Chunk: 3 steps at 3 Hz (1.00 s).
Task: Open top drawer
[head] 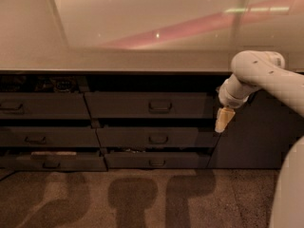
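Note:
The top drawer (128, 105) is the widest dark front in the middle column under the countertop, with a small loop handle (160, 106) at its centre. A dark gap runs above its front. My gripper (223, 119) hangs with its tan tip pointing down, just past the drawer's right end and to the right of the handle at about the same height. It holds nothing that I can see. The white arm (259, 75) bends in from the right edge.
Two narrower drawers (152, 137) sit below the top one, and another column of drawers (42, 106) stands on the left with small items showing above its top front. The beige countertop (142, 58) overhangs them all. A dark cabinet panel (251, 137) is at the right and carpet (142, 198) below.

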Tool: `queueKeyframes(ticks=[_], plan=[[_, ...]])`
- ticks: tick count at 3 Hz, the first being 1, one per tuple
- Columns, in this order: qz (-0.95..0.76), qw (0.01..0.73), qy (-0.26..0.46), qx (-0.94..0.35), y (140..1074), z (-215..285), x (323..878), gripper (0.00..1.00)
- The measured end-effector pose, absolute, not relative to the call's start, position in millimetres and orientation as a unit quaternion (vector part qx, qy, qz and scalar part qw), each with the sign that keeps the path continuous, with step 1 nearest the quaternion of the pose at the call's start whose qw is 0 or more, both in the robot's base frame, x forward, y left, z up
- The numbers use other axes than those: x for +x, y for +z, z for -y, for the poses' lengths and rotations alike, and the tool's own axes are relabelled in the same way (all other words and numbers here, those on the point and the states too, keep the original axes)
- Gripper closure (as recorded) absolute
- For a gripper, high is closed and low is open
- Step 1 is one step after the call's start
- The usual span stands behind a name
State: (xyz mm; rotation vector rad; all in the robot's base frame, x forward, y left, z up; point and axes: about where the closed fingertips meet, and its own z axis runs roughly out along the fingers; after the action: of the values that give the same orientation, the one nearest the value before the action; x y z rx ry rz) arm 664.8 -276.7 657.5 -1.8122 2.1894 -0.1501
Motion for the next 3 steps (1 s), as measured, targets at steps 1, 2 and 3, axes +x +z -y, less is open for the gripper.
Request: queueKeyframes(ticks=[1,2,3], plan=[[-0.734,0.192,0.027,-0.651,657.3,268.1,660.0,0.0],[-0.709,0.2,0.029,-0.675,663.8,264.4,662.2,0.0],[-0.709,0.2,0.029,-0.675,663.8,264.4,662.2,0.0]])
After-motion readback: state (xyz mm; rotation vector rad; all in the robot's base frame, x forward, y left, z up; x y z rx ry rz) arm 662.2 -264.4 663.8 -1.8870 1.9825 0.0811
